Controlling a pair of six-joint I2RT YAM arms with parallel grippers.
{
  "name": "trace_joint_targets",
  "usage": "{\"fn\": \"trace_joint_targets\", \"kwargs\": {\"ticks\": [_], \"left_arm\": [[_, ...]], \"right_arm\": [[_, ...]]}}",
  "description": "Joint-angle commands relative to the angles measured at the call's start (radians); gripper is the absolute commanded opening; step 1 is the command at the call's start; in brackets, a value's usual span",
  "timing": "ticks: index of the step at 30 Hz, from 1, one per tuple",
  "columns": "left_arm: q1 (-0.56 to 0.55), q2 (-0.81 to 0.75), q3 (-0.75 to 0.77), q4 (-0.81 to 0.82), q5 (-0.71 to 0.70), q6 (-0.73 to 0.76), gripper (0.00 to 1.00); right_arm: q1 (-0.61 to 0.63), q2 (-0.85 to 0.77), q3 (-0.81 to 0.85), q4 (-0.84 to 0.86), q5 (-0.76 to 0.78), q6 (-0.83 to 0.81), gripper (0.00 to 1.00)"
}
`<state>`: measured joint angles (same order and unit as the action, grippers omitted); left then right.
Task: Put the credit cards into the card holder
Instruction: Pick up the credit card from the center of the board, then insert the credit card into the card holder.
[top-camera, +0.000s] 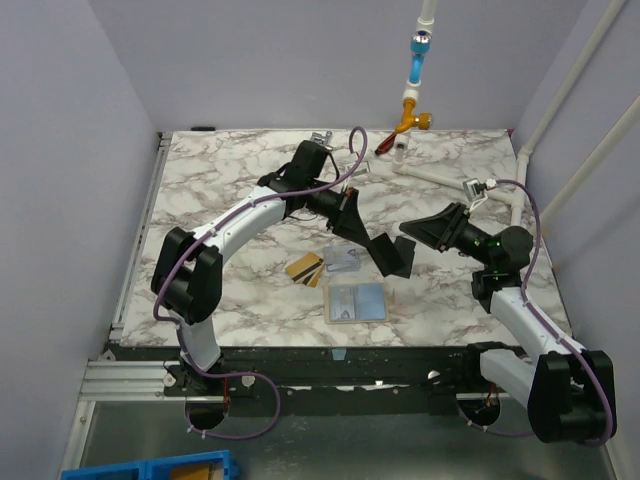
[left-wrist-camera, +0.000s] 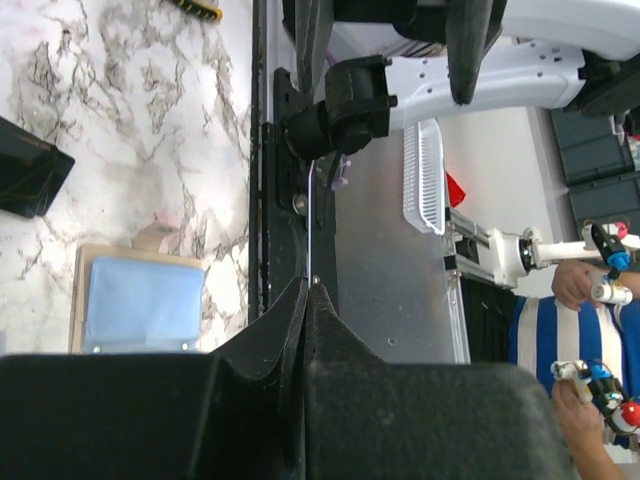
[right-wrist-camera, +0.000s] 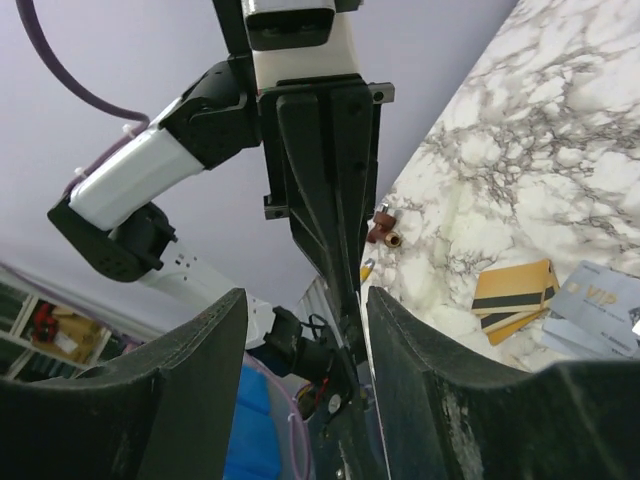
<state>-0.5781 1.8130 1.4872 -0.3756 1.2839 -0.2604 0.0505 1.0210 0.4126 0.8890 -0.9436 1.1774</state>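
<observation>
My left gripper (top-camera: 378, 250) (left-wrist-camera: 308, 288) hangs above the table's middle, shut on a credit card (left-wrist-camera: 310, 220) whose black face shows from above. My right gripper (top-camera: 404, 226) (right-wrist-camera: 305, 295) faces it with its jaws open. They are still short of the left gripper's fingers (right-wrist-camera: 325, 190), and the held card's edge (right-wrist-camera: 364, 310) lies close to the right-hand pad. Gold-tan cards (top-camera: 304, 268) (right-wrist-camera: 515, 295) and grey-blue cards (top-camera: 343, 260) (right-wrist-camera: 600, 305) lie on the marble. The tan card holder (top-camera: 357, 301) (left-wrist-camera: 140, 300) lies flat nearer the front, pale blue inside.
White pipes with an orange and blue fitting (top-camera: 412, 120) and a red-handled tool (top-camera: 385, 140) stand at the back right. A metal rail (top-camera: 130, 375) runs along the table's front edge. A person's hands (left-wrist-camera: 590, 290) show beyond the table.
</observation>
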Motion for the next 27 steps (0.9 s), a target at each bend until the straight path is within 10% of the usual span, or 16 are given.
{"fn": "trace_joint_targets", "kwargs": {"ticks": [1, 12, 17, 27], "left_arm": [[0.002, -0.091, -0.001, -0.164, -0.035, 0.154, 0.00], [0.009, -0.106, 0.100, -0.292, -0.016, 0.192, 0.00], [0.016, -0.094, 0.119, -0.311, -0.042, 0.199, 0.00], [0.031, -0.095, 0.152, -0.384, -0.050, 0.245, 0.00]], "right_arm": [[-0.001, 0.027, 0.034, 0.128, -0.122, 0.070, 0.55], [0.091, 0.058, 0.079, -0.010, -0.101, -0.067, 0.53], [0.243, 0.032, 0.238, -0.445, -0.046, -0.378, 0.50], [0.243, 0.029, 0.207, -0.440, -0.068, -0.366, 0.42]]}}
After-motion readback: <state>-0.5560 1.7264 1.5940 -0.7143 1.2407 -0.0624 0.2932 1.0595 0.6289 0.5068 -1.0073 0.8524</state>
